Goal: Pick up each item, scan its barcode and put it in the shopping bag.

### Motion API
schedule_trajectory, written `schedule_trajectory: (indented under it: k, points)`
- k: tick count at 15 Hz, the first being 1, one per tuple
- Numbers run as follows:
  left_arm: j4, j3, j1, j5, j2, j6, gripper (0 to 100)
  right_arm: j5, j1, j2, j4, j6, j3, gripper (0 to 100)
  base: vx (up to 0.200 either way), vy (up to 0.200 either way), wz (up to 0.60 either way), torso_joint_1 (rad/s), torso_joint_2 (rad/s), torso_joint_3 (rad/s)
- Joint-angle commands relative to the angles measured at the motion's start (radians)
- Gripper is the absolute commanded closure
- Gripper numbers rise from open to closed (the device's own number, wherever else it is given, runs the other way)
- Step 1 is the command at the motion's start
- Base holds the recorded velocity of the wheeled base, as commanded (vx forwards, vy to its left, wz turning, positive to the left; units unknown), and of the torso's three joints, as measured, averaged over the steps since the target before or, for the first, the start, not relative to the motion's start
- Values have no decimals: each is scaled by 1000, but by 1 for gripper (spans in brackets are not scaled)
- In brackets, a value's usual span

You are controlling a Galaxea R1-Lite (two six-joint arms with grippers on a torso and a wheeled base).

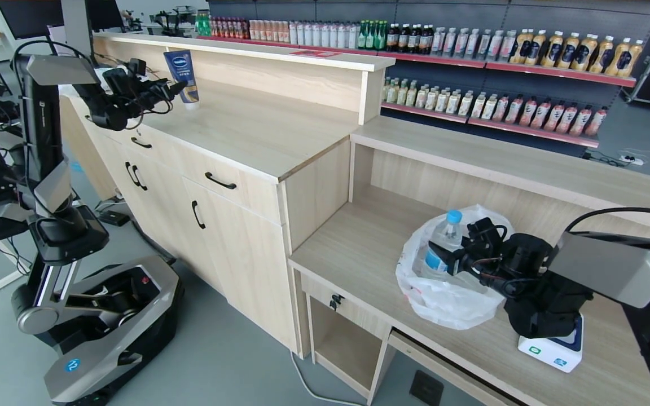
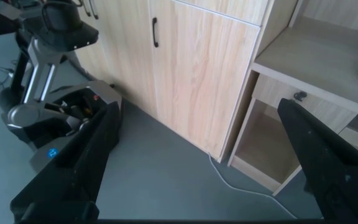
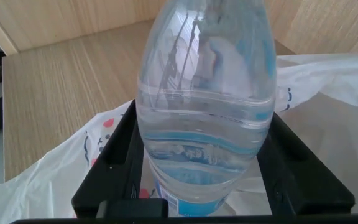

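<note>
- While it is being released by the right end effector [image 1: 450, 260], the water bottle [image 1: 444, 237] stands, cap up, in the shopping bag [image 1: 443, 307] on the table [image 1: 353, 248].
- The left end effector [image 2: 197, 109] is spread wide, well apart from the bag.

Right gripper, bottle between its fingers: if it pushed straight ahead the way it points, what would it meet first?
Most likely the shopping bag: the right gripper, opening around the water bottle, points into its crumpled plastic. Depth is unclear.

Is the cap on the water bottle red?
No, the cap on the water bottle is blue.
</note>
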Motion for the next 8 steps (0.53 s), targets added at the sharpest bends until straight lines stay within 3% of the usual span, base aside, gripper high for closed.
schedule_trajectory:
  k: [1,8]
  points:
    - [0,0,0,0,0,0,0,1,-4,-31,-5,0,18,0,0,0,0,0,0,0]
    - [0,0,0,0,0,0,0,1,-4,-160,24,2,96,0,0,0,0,0,0,0]
